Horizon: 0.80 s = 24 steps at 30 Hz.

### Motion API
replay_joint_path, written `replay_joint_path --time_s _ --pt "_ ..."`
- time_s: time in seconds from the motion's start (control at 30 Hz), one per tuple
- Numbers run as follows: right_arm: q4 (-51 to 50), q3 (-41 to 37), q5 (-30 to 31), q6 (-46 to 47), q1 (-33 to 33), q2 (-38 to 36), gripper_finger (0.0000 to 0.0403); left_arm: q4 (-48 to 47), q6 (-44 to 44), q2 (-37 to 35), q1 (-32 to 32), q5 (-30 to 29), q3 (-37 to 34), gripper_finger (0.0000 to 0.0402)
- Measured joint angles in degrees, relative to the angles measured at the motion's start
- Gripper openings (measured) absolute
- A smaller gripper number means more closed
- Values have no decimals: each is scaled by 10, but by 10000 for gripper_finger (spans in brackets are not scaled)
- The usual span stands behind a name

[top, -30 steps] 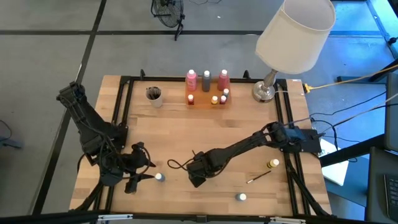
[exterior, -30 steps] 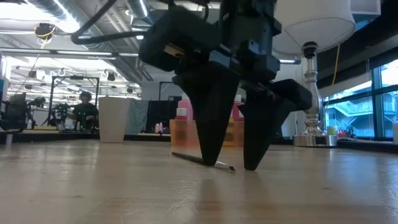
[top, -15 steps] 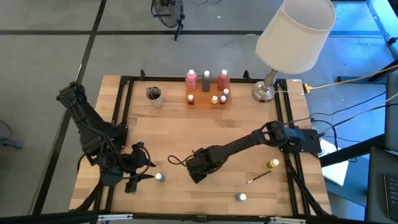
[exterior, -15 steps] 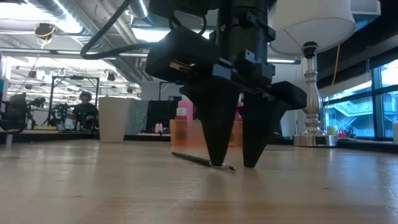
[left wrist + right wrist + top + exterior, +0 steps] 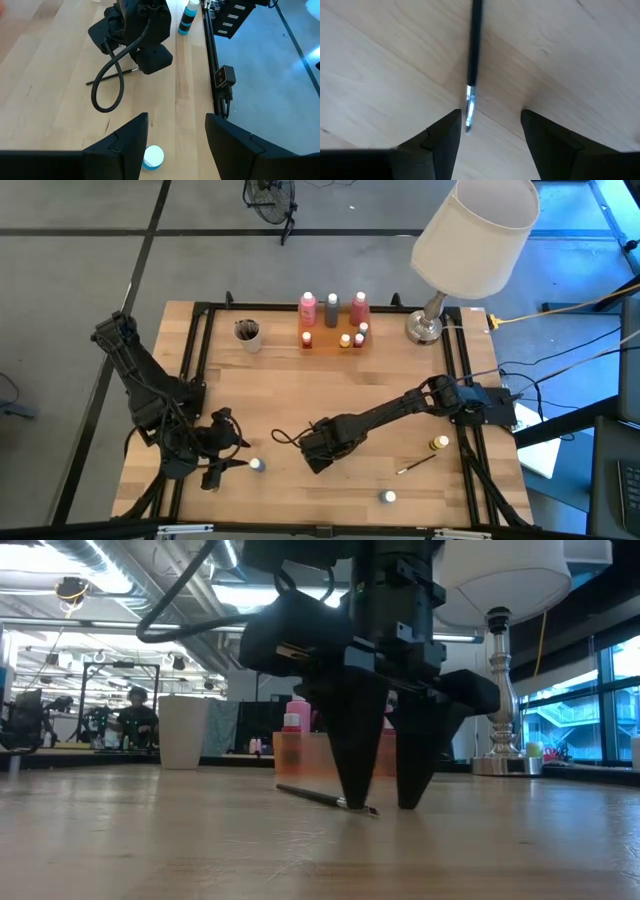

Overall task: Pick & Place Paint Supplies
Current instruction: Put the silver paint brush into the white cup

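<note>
Dark, thin brush lies flat on the pale wood table, near-centre. Right gripper stands over its metal-collared end, fingertips down at the wood, fingers apart; the brush tip sits beside one finger, nothing gripped. Right wrist view confirms: brush runs away between the two fingers.

Left gripper waits at the near left, fingers spread, a white-lidded pot just ahead between them. Second brush and white-lidded yellow pot lie near right; another white-lidded pot by the near edge.

Far side: orange tray holding pink and grey bottles and small pots; beige cup to its left; lamp far right.

Room beyond, low view: open workshop, ceiling ducts, windows right, a person seated far left.
</note>
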Motion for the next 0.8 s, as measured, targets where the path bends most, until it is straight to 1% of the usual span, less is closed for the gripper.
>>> replay_joint_path --time_s 0.27,0.53,0.67,0.8 --pt "-54 0 -7 15 0 1 217 0 0 0 0 0 0 194" --pt "-51 0 3 1 0 1 217 0 0 0 0 0 0 194" --pt "-51 -1 0 -37 -9 1 217 0 0 0 0 0 0 194" --pt "-53 -1 -4 -96 -19 1 217 0 0 0 0 0 0 194"
